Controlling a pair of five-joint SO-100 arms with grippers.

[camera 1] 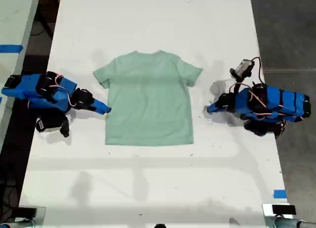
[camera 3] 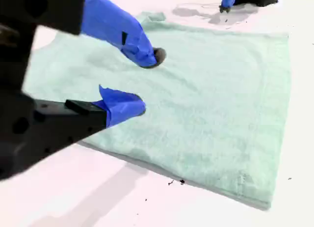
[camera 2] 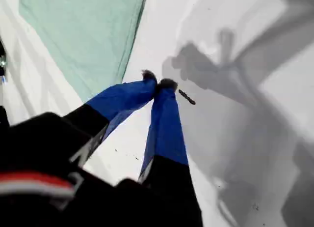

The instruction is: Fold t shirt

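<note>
T-shirt [camera 1: 148, 102], pale mint green, lies flat and unfolded on the white tabletop [camera 1: 148, 178]. Neck toward the exterior view's top, hem toward its bottom, both short sleeves spread out. No print visible.

My first end effector [camera 1: 210, 108] rests low on the tabletop at the exterior view's right, tip pointing at the shirt but apart from it, with bare white surface between. First wrist view: the two blue fingers are pressed together at the tips [camera 2: 158, 83], nothing between them. The shirt's edge [camera 2: 78, 35] lies just beyond. A small dark speck [camera 2: 186, 97] sits on the tabletop next to the tips.

My second end effector [camera 1: 106, 109] comes in from the exterior view's left, tip at the shirt's side edge, below the sleeve. Second wrist view: the jaws stand spread [camera 3: 146, 82], hanging over the cloth [camera 3: 211, 114] near its edge, gripping nothing. Whether the lower finger touches the fabric I cannot tell. My first end effector shows across the shirt [camera 3: 228, 0].

Blue tape strip [camera 1: 279, 193] on the tabletop near the exterior view's lower right.
</note>
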